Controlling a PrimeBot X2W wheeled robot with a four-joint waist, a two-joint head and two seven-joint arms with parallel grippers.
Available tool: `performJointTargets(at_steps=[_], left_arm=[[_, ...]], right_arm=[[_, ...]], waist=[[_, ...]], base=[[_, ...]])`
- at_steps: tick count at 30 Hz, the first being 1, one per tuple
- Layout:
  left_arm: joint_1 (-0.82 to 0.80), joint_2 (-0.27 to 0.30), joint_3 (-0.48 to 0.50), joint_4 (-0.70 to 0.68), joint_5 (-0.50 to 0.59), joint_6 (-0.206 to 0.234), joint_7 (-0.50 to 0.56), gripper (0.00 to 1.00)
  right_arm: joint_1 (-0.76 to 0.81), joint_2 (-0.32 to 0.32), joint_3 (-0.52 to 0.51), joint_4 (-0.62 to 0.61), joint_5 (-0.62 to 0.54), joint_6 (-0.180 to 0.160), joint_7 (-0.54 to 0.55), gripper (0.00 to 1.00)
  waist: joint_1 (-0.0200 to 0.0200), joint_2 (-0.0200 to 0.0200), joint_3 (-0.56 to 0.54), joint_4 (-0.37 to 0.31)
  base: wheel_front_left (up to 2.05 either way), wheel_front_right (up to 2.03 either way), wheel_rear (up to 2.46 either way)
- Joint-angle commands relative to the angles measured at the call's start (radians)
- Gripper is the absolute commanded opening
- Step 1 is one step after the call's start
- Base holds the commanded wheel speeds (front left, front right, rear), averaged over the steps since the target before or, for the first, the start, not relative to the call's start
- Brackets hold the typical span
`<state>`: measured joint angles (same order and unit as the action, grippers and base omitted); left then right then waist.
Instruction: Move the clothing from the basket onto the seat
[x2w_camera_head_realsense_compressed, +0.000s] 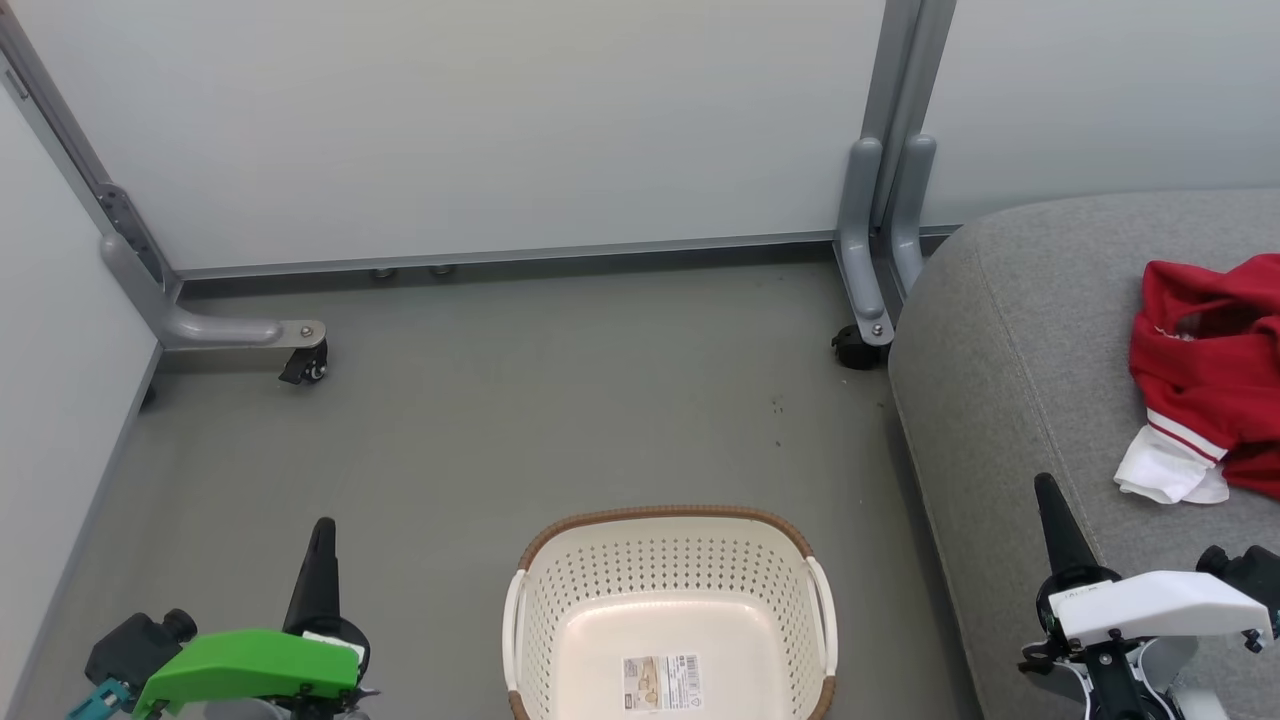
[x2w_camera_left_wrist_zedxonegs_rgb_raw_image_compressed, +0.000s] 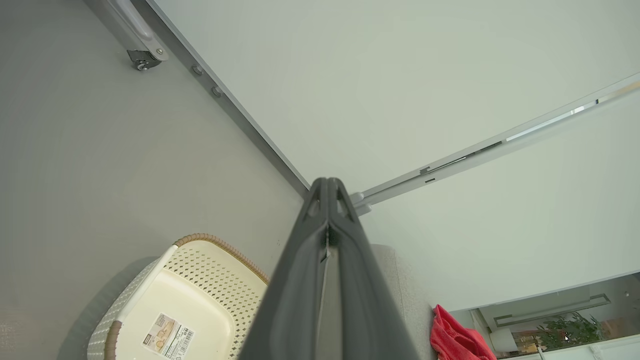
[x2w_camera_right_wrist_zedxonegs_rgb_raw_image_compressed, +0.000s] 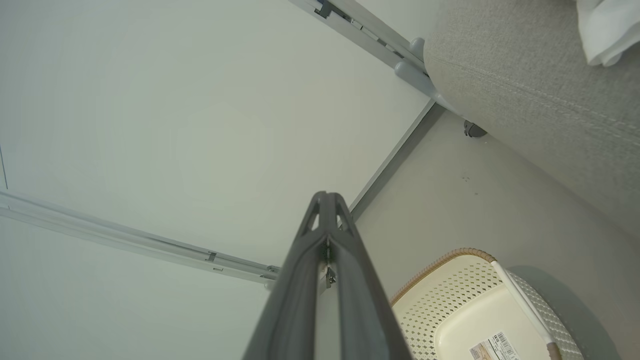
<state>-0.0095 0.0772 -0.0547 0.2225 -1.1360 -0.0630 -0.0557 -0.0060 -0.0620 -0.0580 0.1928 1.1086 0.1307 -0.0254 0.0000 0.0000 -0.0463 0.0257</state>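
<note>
The cream basket (x2w_camera_head_realsense_compressed: 600, 575) with a brown rim stands on the floor at the bottom centre, holding just a paper label (x2w_camera_head_realsense_compressed: 661, 683). Red clothing (x2w_camera_head_realsense_compressed: 1205, 370) with a white cuff lies bunched on the grey seat (x2w_camera_head_realsense_compressed: 1010, 340) at the right. My left gripper (x2w_camera_head_realsense_compressed: 323, 528) is shut and empty, low left of the basket. Over the seat's front edge, right of the basket, my right gripper (x2w_camera_head_realsense_compressed: 1043, 487) is shut and empty too. The left wrist view shows the basket (x2w_camera_left_wrist_zedxonegs_rgb_raw_image_compressed: 220, 270) and a bit of the clothing (x2w_camera_left_wrist_zedxonegs_rgb_raw_image_compressed: 452, 337). The right wrist view shows the basket (x2w_camera_right_wrist_zedxonegs_rgb_raw_image_compressed: 450, 285), the seat (x2w_camera_right_wrist_zedxonegs_rgb_raw_image_compressed: 525, 95) and a white cuff (x2w_camera_right_wrist_zedxonegs_rgb_raw_image_compressed: 607, 30).
Pale partition walls stand behind and at the left. Grey partition feet with castors (x2w_camera_head_realsense_compressed: 305, 365) (x2w_camera_head_realsense_compressed: 855, 348) rest on the grey floor (x2w_camera_head_realsense_compressed: 560, 400); one is close to the seat's far corner. Bare floor lies between the basket and the wall.
</note>
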Motion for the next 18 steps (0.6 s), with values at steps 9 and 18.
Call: performJointTargets(at_steps=[9, 18], left_arm=[[-0.041, 0.007, 0.03, -0.003, -0.109, -0.019, 0.028, 0.0], [-0.056, 0.007, 0.05, 0.002, -0.191, -0.03, 0.051, 0.0]], right_arm=[[-0.036, 0.0, -0.014, 0.006, 0.106, 0.0, 0.029, 0.0], [-0.053, 0.001, -0.022, 0.015, 0.189, 0.0, 0.052, 0.0]], waist=[[0.0, 0.0, 0.007, -0.004], [0.0, 0.0, 0.015, -0.008]], base=[[0.0, 0.0, 0.0], [0.0, 0.0, 0.0]])
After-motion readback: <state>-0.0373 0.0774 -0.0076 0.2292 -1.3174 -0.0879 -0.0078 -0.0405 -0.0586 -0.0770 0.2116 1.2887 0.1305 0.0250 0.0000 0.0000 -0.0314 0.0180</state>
